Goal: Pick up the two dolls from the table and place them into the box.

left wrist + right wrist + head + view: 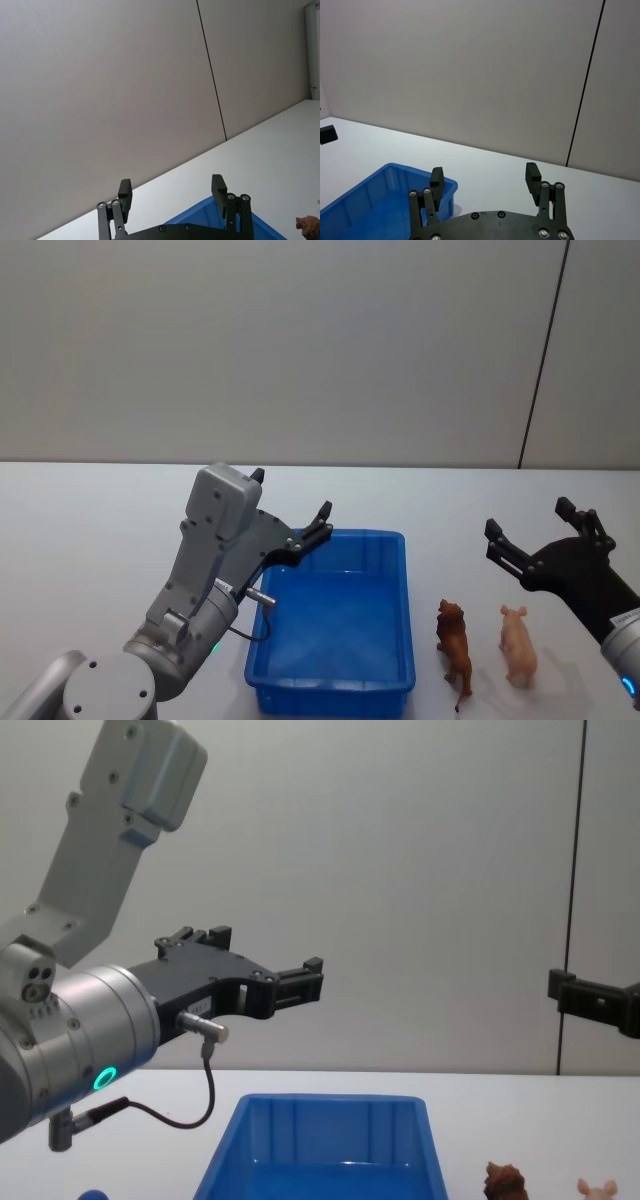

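The left claw [291, 492] hangs with its fingers spread and nothing between them, above the far left corner of the box [335, 695], and its cable loops over the box's left rim. If the right arm later carries a doll across to drop it, the two arms could meet over the bin unless the left one is clear. At the bottom edge of the chest view a small blue rounded shape [92, 1195] shows under the left arm; it may be another toy, but too little of it is visible to tell. The box sits empty on the white table [100, 540]. Just beside its right wall stands the brown doll [455, 640], and near that the pink doll [518, 643], both upright. The right claw [530, 518], fingers apart and empty, hovers beyond them. With the dolls so close together, a finger coming down on one would likely tip the other, or strike the box wall.
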`<state>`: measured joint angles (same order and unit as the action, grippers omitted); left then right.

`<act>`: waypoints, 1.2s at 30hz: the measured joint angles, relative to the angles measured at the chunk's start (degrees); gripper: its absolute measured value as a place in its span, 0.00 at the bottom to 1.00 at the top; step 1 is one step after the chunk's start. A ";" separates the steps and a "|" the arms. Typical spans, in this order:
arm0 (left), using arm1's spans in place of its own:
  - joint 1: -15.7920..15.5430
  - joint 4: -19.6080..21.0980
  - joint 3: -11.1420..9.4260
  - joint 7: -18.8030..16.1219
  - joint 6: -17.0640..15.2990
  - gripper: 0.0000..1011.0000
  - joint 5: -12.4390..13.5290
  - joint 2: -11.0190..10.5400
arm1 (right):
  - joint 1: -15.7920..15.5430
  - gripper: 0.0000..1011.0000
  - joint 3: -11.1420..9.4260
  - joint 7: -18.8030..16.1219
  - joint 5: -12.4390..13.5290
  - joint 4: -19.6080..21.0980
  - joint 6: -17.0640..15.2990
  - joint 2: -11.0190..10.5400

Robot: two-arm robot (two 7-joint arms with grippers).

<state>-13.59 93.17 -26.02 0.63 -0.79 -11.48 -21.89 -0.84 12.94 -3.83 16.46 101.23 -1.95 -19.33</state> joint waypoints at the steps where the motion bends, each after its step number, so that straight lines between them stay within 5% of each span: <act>1: 0.00 0.00 0.00 0.00 0.00 0.99 0.00 0.00 | 0.00 0.99 0.00 0.00 0.00 0.00 0.00 0.00; 15: 0.00 0.00 0.00 0.00 0.00 0.99 0.00 0.00 | 0.55 0.99 0.00 0.55 -0.33 -0.64 -0.69 0.44; 36: 0.00 0.00 0.00 0.00 0.00 0.99 0.00 0.00 | 2.47 0.99 0.65 6.74 -5.01 -4.71 -11.79 2.80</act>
<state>-13.58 93.17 -26.02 0.63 -0.79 -11.48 -21.89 1.63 13.59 2.91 11.45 96.51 -13.74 -16.53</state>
